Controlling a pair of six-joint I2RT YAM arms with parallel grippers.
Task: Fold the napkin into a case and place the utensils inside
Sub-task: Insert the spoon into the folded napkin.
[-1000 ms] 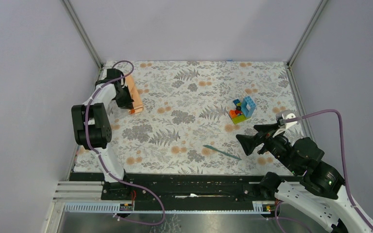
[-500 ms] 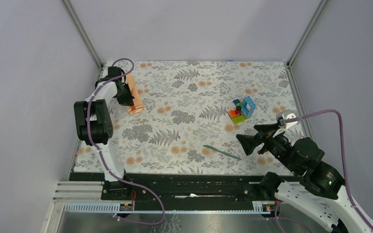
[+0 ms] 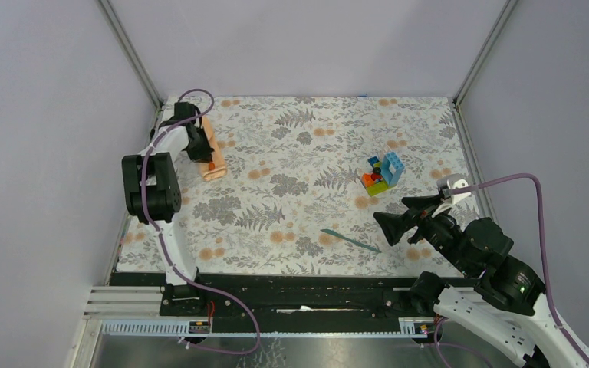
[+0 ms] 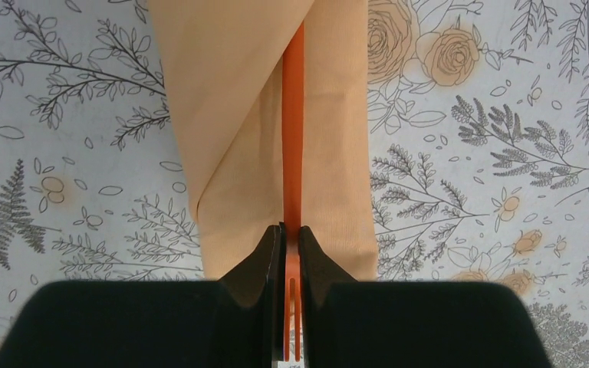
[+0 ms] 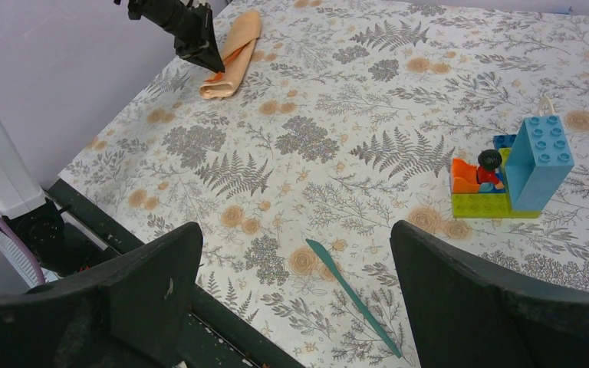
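You're boxed in by plain lilac-grey walls (image 3: 299, 46), aluminium corner posts (image 3: 130, 54), a floral mat (image 3: 291, 153) covering the tabletop, and even light.

Five kinds of thing are counted, seven pieces in all.

Two utensils are counted: one orange utensil (image 4: 293, 138) at ten o'clock on the mat and one teal utensil (image 3: 350, 241) at five o'clock. One folded napkin (image 3: 213, 146) is counted, also at ten o'clock. One cluster of toy blocks (image 3: 382, 173) is counted at three o'clock; in it one tall blue block (image 5: 538, 157) and one small figure (image 5: 491, 165) can be told apart. One floral mat (image 3: 299, 199) is counted. Two grippers are counted: one left gripper (image 4: 290, 231), one right gripper (image 3: 383, 228).
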